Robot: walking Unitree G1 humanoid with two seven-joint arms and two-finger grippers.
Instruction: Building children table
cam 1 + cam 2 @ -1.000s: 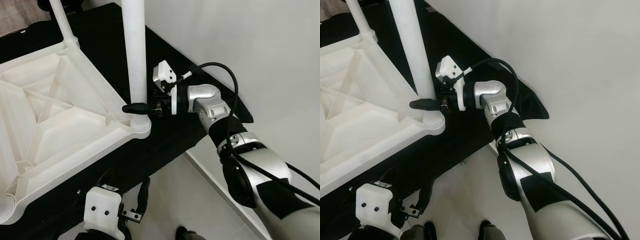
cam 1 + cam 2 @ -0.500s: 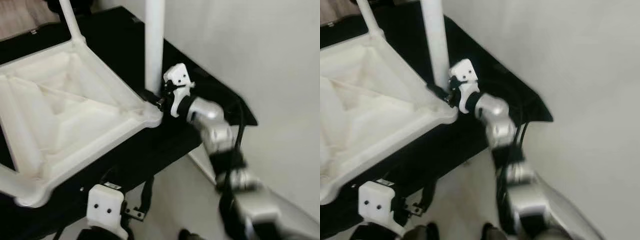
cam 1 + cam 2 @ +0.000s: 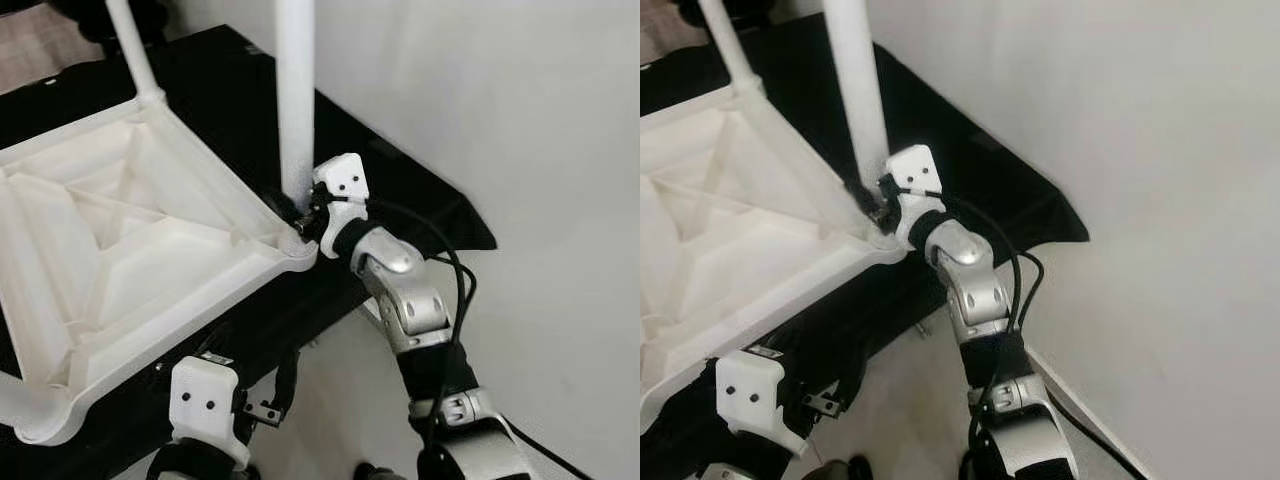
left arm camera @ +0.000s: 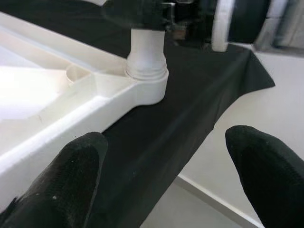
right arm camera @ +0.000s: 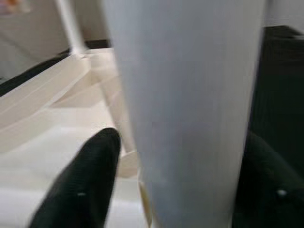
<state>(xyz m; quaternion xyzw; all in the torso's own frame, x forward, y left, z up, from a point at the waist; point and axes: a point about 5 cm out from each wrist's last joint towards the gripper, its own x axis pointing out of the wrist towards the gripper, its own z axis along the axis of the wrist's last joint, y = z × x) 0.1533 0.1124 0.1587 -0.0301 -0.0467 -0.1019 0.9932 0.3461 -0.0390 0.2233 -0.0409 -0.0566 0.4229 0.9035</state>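
Note:
The white children's table (image 3: 120,230) lies upside down on a black-covered surface (image 3: 400,190). A white table leg (image 3: 296,100) stands upright in its near right corner socket (image 4: 146,71). My right gripper (image 3: 296,210) is at the base of that leg, and in the right wrist view its black fingers (image 5: 95,175) sit on both sides of the leg (image 5: 185,95), open around it. A second leg (image 3: 130,50) stands at the far corner. My left gripper (image 4: 164,140) hangs low in front of the table's near edge, open and holding nothing.
A white wall (image 3: 520,100) rises close behind the surface's right edge. The black cloth ends in a corner (image 3: 480,235) just right of my right arm. Pale floor (image 3: 890,400) lies below the front edge.
The camera has shifted. My right forearm has swung from the right side round toward the front, while its gripper stayed at the leg's base. The left gripper has hardly moved.

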